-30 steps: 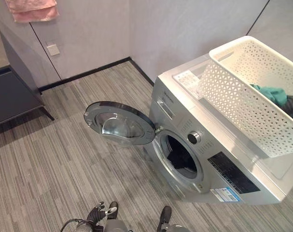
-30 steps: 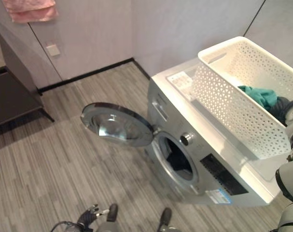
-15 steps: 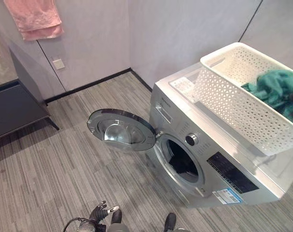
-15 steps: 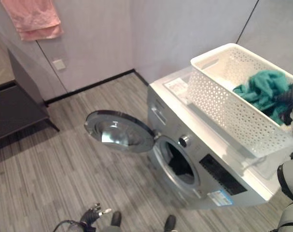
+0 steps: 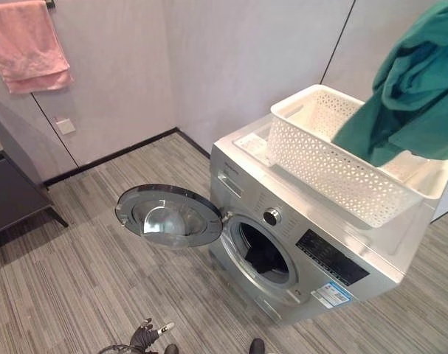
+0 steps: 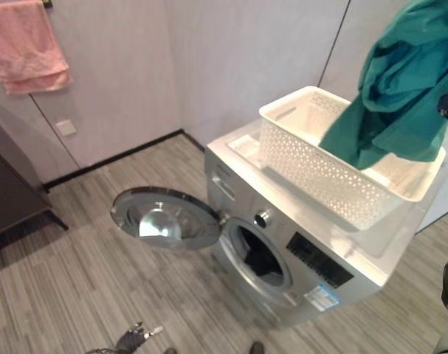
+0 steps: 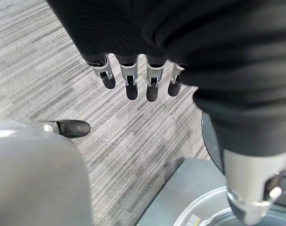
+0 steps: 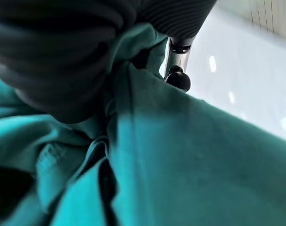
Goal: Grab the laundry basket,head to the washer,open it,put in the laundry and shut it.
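A silver front-loading washer (image 5: 334, 254) stands by the wall with its round door (image 5: 168, 215) swung wide open. Something dark lies inside the drum (image 5: 264, 256). On the washer's top sits a white perforated laundry basket (image 5: 334, 162). A teal garment (image 5: 415, 88) hangs in the air above the basket's right end. My right hand (image 8: 178, 66) is shut on this garment (image 8: 190, 155), whose cloth bunches under the fingers. My left hand (image 5: 146, 335) hangs low over the floor, left of the washer, with its fingers (image 7: 128, 82) straight and holding nothing.
A pink towel (image 5: 26, 46) hangs on the wall at the far left, above a dark low cabinet (image 5: 9, 193). A wall socket (image 5: 63, 126) sits beside it. Grey plank floor (image 5: 83, 273) lies open in front of the washer door.
The teal garment has risen out of the basket and now hangs high above it in my right hand. The camera has tilted up and shifted. The left hand stays low.
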Available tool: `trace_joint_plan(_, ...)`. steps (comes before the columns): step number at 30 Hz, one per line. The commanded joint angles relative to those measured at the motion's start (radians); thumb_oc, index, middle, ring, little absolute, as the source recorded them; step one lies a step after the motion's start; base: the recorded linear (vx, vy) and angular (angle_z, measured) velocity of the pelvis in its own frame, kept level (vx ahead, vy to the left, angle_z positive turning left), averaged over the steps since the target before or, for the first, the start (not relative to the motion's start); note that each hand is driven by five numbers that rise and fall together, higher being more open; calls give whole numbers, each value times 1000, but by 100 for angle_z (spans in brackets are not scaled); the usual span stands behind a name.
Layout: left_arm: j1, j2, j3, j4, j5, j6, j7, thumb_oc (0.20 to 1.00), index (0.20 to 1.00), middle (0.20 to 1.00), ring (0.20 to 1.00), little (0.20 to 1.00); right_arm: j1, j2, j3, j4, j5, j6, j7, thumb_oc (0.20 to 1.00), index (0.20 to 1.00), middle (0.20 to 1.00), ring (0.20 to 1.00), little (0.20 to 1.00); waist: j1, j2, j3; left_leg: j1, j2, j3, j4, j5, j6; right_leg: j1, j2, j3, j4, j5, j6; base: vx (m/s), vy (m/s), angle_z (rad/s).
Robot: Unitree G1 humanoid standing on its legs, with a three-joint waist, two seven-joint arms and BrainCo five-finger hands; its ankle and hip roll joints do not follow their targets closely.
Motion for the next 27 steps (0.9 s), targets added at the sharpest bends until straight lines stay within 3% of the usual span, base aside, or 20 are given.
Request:
trace_joint_plan(1,-45,35,-36,44,48,-13,16,1000,1000,1000,1000,1000,-28,3,-54,-47,-65,6,-79,200,200,200,200,200,11,-57,-16,65,18,78,16,-96,13,25,-68,53,55,-129,54,0,0,0)
trace_joint_plan(9,-39,34,-36,27,66,-16,14,1000,1000,1000,1000,1000,83,18,-163,-168,-79,-3,-98,200,200,200,200,200,2,-59,-20,80,4,90,17,-107,24,21,-77,73,61,-122,61,-4,28,-12)
trace_joint_plan(22,-33,22,-8,50,97,-11,24,1000,1000,1000,1000,1000,233,-44,-347,-320,-133,2,-152,200,200,200,200,200,-22,-60,-34,94,-12,108,14,-120,32,16,-88,91,53,-107,73,-1,9,-4)
trace_joint_plan(27,-31,16,-1,60,112,-11,23,1000,1000,1000,1000,1000,321,-4,-407,-389,-124,-18,-152,200,200,200,200,200,-33,-55,-35,100,-15,119,14,-124,35,14,-90,100,50,-104,77,1,8,-10)
